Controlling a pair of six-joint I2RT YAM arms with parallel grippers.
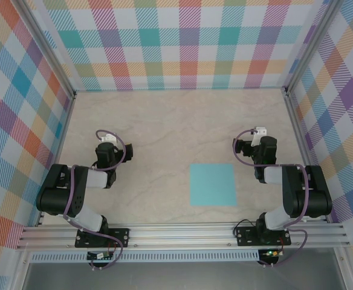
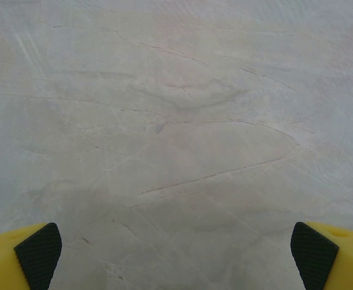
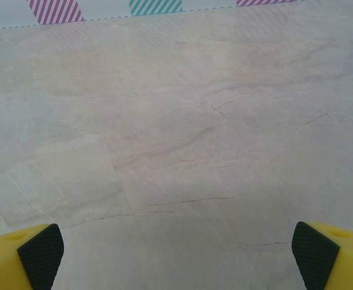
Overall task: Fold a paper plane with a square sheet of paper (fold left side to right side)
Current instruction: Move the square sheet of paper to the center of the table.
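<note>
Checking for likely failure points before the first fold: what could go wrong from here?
1. The sheet of paper lies flat on the smooth table with no raised edge, so fingers may push it instead of lifting it.
2. It sits nearer the right arm than the left gripper, which hangs open over bare table; a long reach could skew the fold.

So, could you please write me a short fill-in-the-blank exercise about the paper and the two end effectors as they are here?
1. The square sheet of paper lies flat on the ___ half of the table.
2. The sheet has ___ folds in it.
3. The left end effector and the right end effector both stand ___, holding nothing.
Missing words: right; no; open.
</note>
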